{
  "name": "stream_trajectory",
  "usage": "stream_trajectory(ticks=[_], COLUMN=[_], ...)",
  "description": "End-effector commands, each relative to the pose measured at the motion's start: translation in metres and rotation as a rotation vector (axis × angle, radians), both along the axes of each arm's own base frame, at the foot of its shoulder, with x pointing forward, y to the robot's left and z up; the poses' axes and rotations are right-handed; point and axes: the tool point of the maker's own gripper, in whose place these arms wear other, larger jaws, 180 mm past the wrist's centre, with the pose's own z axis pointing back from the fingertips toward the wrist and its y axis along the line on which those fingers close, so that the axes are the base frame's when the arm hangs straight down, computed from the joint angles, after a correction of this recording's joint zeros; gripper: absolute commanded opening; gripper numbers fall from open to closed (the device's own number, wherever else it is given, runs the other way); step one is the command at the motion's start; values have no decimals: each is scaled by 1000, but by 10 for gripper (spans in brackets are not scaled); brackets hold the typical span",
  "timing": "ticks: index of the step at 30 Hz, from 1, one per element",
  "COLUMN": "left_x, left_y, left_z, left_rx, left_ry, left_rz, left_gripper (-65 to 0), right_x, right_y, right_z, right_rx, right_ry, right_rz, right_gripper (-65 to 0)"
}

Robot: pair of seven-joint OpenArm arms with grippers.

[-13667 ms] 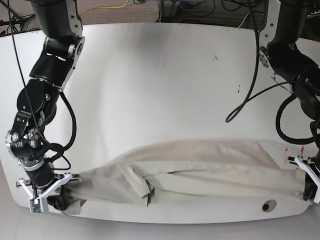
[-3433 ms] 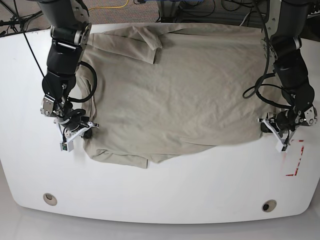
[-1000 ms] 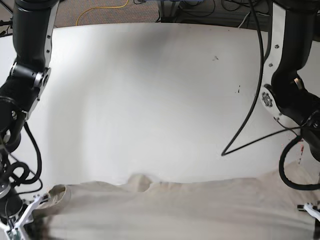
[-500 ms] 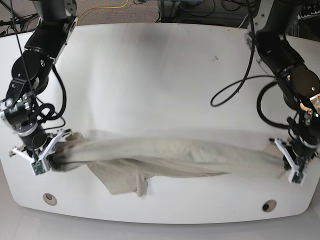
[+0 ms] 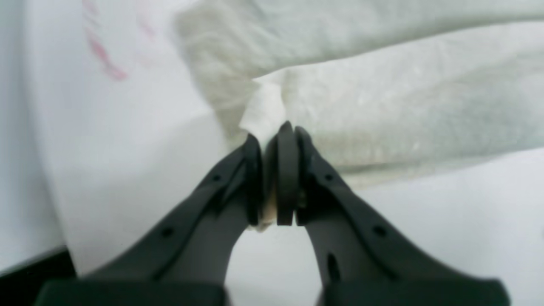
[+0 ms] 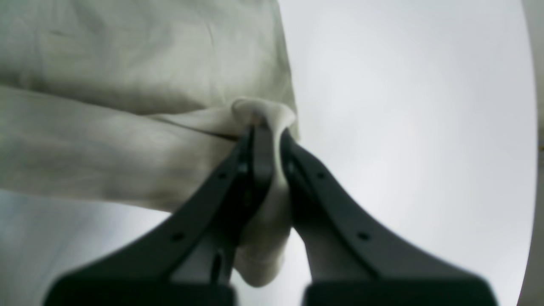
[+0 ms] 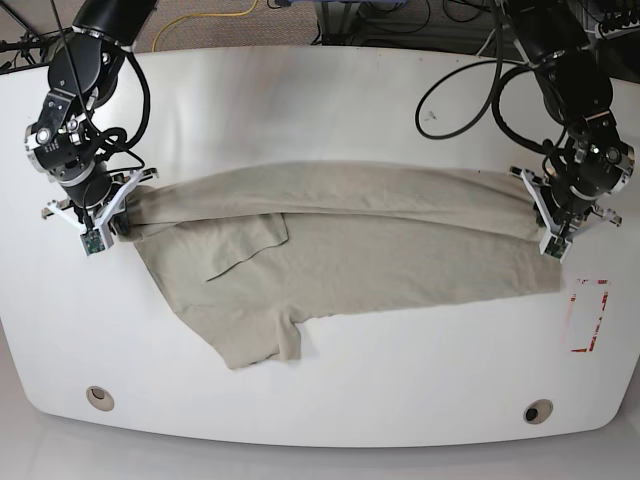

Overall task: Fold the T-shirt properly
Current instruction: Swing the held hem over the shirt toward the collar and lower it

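Observation:
The khaki-beige T-shirt lies stretched across the middle of the white table, its upper edge folded over the lower part, with a sleeve hanging at the lower left. My left gripper is shut on the shirt's right edge; the left wrist view shows the cloth pinched between the closed fingertips. My right gripper is shut on the shirt's left edge; the right wrist view shows a bunch of fabric squeezed between its fingers.
A red outlined marking is on the table at the right, also blurred in the left wrist view. Two round holes sit near the front edge. Cables hang over the back right.
Both grippers have carried the shirt's held edge away from the front of the table toward the middle. The shirt has opened from a bunched strip into a wider, flatter spread.

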Motion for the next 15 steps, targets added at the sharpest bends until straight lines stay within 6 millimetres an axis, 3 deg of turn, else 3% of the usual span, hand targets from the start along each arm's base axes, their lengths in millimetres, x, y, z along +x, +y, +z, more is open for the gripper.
stream_trajectory(ticks=[1, 15], left_x=[0, -31], left_y=[4, 5], left_z=[8, -19], left_rx=[17, 20], left_ry=[-29, 67], left_rz=[-7, -9], left_gripper=[-650, -650], right_x=[-9, -61], right_y=[-5, 15], right_z=[0, -48], right_rx=[8, 81], right_ry=[-13, 130], right_rz=[-16, -43], right_gripper=[-650, -650])
